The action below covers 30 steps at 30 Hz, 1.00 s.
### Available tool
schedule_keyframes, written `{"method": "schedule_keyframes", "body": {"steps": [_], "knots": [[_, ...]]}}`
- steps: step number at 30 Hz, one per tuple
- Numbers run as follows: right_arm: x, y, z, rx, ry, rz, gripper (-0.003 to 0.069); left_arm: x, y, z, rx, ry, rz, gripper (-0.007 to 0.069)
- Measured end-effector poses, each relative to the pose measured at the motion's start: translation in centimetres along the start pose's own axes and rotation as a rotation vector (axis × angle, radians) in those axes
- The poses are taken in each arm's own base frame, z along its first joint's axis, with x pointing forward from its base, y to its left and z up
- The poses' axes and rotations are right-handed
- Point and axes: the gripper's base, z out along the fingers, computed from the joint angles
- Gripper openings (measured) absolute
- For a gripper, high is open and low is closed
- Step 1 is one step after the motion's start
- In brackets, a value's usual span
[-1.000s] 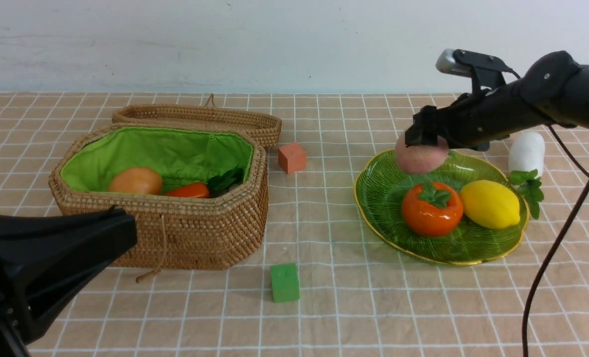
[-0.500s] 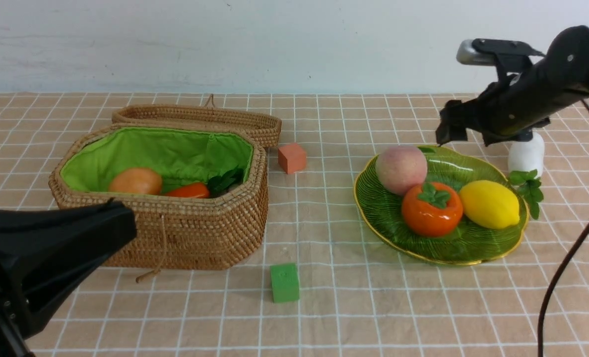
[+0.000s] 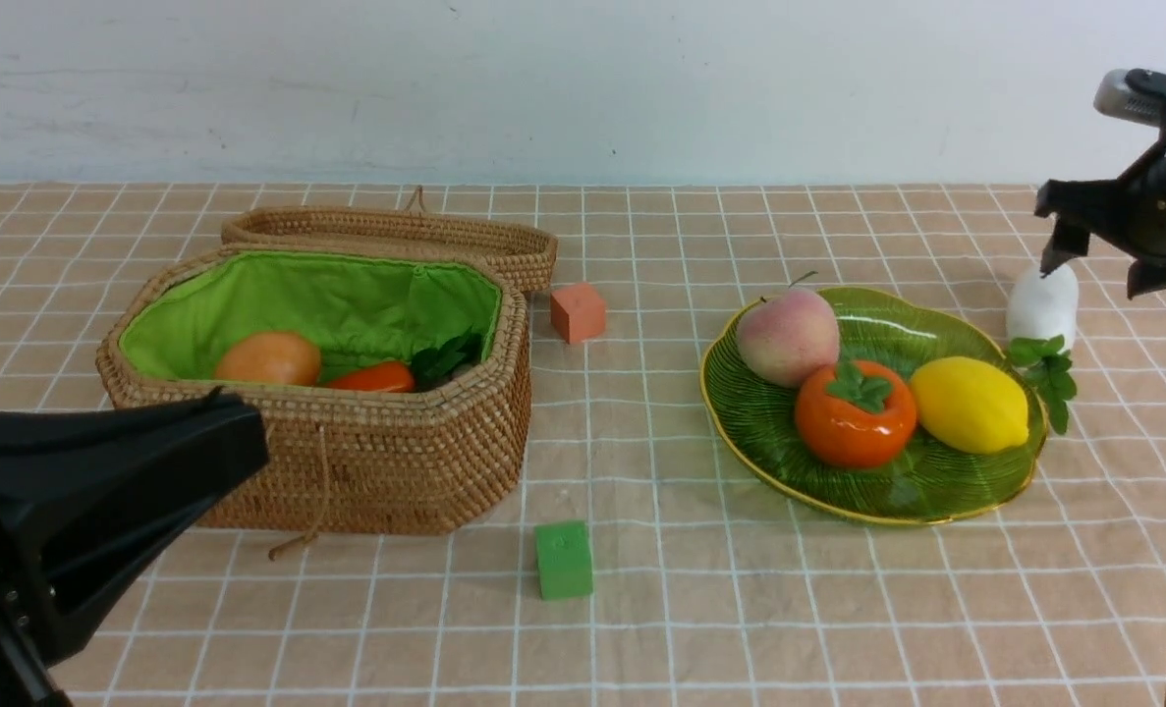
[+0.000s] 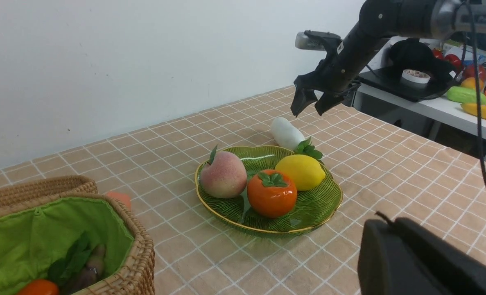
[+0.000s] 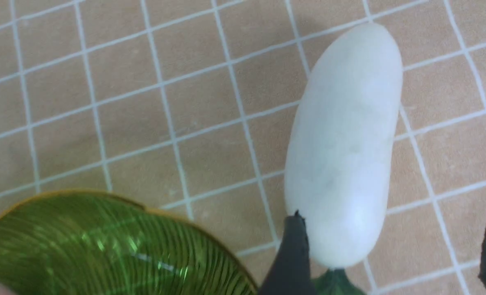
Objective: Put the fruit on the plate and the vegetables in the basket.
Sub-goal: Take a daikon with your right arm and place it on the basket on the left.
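Now hovering over the white radish (image 3: 1042, 306) with the R gripper (image 3: 1093, 280), jaws spread wide, nothing between them. Lying on the cloth (image 3: 838, 609) at approx 2 o'clock off the green glass plate (image 3: 936, 473), just outside the gold rim, leaves (image 3: 1044, 368) trailing toward 6 o'clock. Done with fruit, by the look: peach (image 3: 787, 336), persimmon (image 3: 856, 412), lemon (image 3: 970, 405) all on plate. Already seeing potato (image 3: 268, 358) and carrot (image 3: 374, 377) inside wicker basket (image 3: 366, 462), well apart at 9 o'clock from the plate. Can't tell re eggplant, only something dark low in the lining from L wrist cam. L gripper (image 3: 239, 447) pinched shut, nothing seen in it, parked by basket's 7 o'clock corner.

Next, prob: straddle the radish across its short width, mid-body, not the tapered end. Smooth and rounded, so likely to squirt out if pinched off-centre. Keep clear of plate rim and leaves going down. Lift high enough to clear lemon and basket wall before crossing toward 9 o'clock. Ignore orange cube (image 3: 578, 312) and green cube (image 3: 563, 560).
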Motion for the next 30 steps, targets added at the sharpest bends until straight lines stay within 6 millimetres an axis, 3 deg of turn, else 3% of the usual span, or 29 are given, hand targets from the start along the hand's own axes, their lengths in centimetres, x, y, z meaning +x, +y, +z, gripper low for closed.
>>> {"method": "schedule_keyframes", "body": {"steps": [3,4,7,14,17,20,22,23,25,27,28,29,30], "knots": [[-0.5,-0.7,3.9,-0.007,0.009,0.027,0.0639,0.0,0.0,0.0,-0.001,-0.001,-0.001,0.0008],[-0.4,-0.7,4.1,-0.009,0.01,0.029,0.064,0.0,0.0,0.0,-0.001,-0.001,-0.001,0.0008],[0.3,-1.3,8.0,-0.016,0.054,0.054,0.0629,0.0,0.0,0.0,-0.002,-0.002,-0.001,0.0008],[0.5,-1.4,8.9,-0.019,0.075,0.033,0.0518,0.0,0.0,0.0,-0.002,-0.002,-0.003,0.0008],[0.5,-1.3,8.3,-0.021,0.099,-0.027,0.0517,0.0,0.0,0.0,-0.002,-0.002,-0.005,0.0008],[0.1,-0.9,5.9,-0.035,0.139,-0.094,0.0517,0.0,0.0,0.0,-0.002,-0.002,-0.007,0.0008],[-1.1,0.2,2.1,-0.077,0.127,-0.125,0.0517,0.0,0.0,0.0,-0.002,-0.002,-0.026,0.0008],[-1.1,0.2,2.1,-0.077,0.127,-0.125,0.0517,0.0,0.0,0.0,-0.002,-0.002,-0.029,0.0008],[-2.1,2.5,-3.1,-0.164,0.092,-0.191,0.0517,0.0,0.0,0.0,-0.004,-0.004,-0.07,0.0008],[-2.2,5.6,-6.8,-0.268,0.045,-0.281,0.0517,-0.1,0.2,0.0,-0.019,-0.013,-0.087,0.0008],[-2.1,7.4,-8.4,-0.316,0.017,-0.337,0.0517,-0.2,0.3,0.0,-0.037,-0.023,-0.089,0.0008],[-2.0,7.9,-8.8,-0.339,0.012,-0.345,0.0517,-0.2,0.3,0.0,-0.037,-0.023,-0.092,0.0008],[-1.2,11.5,-11.0,-0.453,-0.028,-0.457,0.0517,-0.4,0.8,0.0,-0.081,-0.049,-0.087,0.0008]]}}
